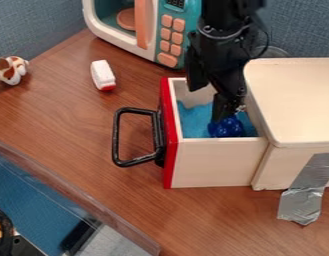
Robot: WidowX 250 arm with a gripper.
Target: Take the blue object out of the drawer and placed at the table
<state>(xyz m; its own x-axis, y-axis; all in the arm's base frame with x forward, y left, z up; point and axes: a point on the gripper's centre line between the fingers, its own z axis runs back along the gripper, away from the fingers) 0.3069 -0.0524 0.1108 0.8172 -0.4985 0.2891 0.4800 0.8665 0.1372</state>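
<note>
The black gripper (pixel 224 111) hangs down from the top edge into the pulled-out drawer (pixel 217 162), which has white walls, a red front and a black handle. Right at its lower end is a shiny dark blue object (pixel 226 128), near the drawer's near wall. Whether the gripper holds it cannot be made out. Light blue material (pixel 193 120) lines the inside of the drawer, and the arm hides part of the interior. Wooden table surface (pixel 80 130) extends left of the drawer.
The white cabinet (pixel 297 100) stands right of the drawer, with silver tape (pixel 303 200) on its front. Behind is a teal and white toy microwave (pixel 170 37). A small white and red item (pixel 102 75) and a brown-white figure (pixel 11 69) lie to the left. A raised edge (pixel 80 197) borders the table at lower left.
</note>
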